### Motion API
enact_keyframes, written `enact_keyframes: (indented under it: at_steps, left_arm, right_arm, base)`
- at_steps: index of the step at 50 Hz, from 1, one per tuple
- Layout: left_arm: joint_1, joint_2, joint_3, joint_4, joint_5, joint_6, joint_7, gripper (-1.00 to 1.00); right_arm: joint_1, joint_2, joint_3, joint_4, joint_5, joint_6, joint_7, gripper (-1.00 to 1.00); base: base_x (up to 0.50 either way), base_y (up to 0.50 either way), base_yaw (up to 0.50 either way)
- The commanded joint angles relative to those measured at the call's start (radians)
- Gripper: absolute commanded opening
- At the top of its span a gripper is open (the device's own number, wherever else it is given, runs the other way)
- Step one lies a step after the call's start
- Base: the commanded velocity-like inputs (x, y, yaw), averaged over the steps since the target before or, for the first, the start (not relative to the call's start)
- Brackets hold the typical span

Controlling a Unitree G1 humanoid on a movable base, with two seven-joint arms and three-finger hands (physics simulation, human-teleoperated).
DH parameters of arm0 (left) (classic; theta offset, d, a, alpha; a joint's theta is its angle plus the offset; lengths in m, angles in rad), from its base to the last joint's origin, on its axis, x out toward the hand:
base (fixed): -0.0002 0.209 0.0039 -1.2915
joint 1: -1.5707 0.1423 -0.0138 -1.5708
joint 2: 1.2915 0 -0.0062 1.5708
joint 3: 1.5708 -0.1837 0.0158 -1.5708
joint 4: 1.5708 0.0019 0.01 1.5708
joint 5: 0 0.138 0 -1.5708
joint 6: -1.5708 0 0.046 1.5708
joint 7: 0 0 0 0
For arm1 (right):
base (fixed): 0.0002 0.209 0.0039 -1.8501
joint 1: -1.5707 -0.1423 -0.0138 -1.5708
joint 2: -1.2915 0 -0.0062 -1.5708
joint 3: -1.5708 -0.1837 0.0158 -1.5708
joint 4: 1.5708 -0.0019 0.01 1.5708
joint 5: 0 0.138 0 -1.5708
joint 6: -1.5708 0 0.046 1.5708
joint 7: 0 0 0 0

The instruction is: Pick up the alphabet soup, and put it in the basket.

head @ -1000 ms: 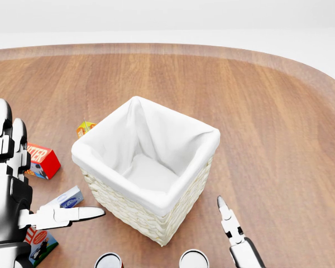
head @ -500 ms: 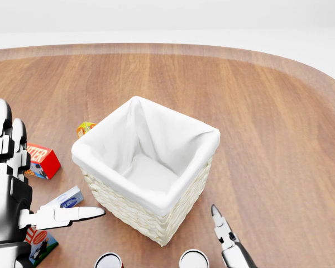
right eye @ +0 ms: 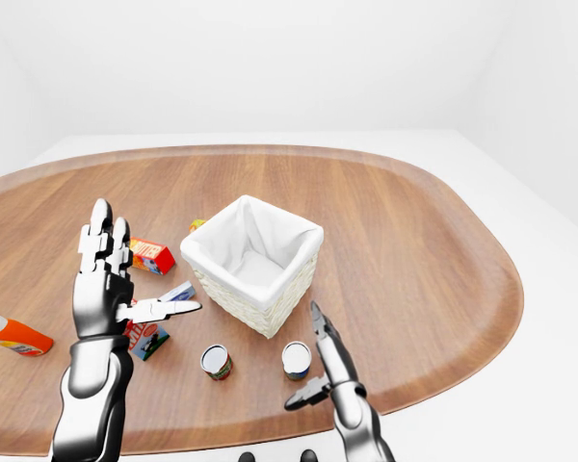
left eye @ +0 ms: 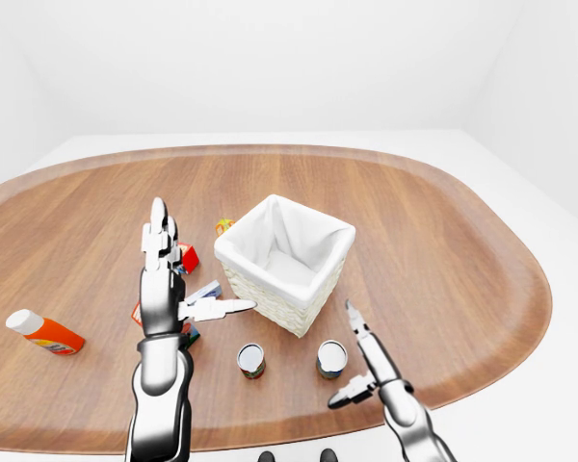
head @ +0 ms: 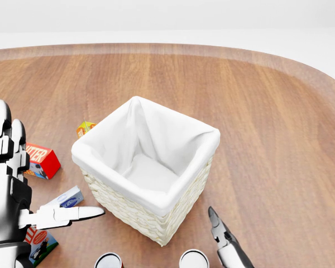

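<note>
Orange bottle (left eye: 42, 332) only in eye views; both hands (right eye: 320, 371) open, empty

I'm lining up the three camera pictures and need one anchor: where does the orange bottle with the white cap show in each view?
Left-eye view: the orange bottle lies on its side at the far left, left of the left hand.
Right-eye view: it is at the left edge, partly cut off.
Head view: not in it.
Shared landmark: the white-lined basket, mid-picture in all three.
</note>
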Motion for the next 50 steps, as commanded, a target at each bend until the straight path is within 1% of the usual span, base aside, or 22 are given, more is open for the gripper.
enact_keyframes:
  at_steps: [1, 22, 39, 43, 50]
  left_arm:
    - [-0.001, 0.000, 0.002, 0.003, -0.005, 0.000, 0.000, 1.00]
    - [0.001, -0.001, -0.001, -0.004, -0.001, 0.000, -0.002, 1.00]
    - [0.003, 0.000, -0.001, 0.000, 0.003, 0.000, -0.002, 1.00]
    - [-0.003, 0.002, 0.002, 0.022, 0.002, 0.000, 0.000, 1.00]
    - [0.003, 0.000, -0.001, 0.006, 0.005, 0.000, -0.002, 1.00]
  right_arm:
    - [-0.029, 0.005, 0.000, 0.044, -0.016, 0.000, -0.011, 1.00]
    - [-0.035, 0.009, 0.029, 0.064, -0.051, 0.000, -0.026, 1.00]
    - [-0.053, 0.010, 0.034, 0.116, -0.069, 0.000, -0.033, 1.00]
    - [-0.057, 0.010, 0.034, 0.125, -0.071, 0.000, -0.034, 1.00]
    - [-0.067, 0.012, 0.035, 0.152, -0.077, 0.000, -0.034, 1.00]
  base:
    - [0.00, 0.00, 0.00]
    - [0.00, 0.00, 0.00]
    - [0.00, 0.00, 0.00]
    - [0.00, 0.00, 0.00]
    - [0.00, 0.00, 0.00]
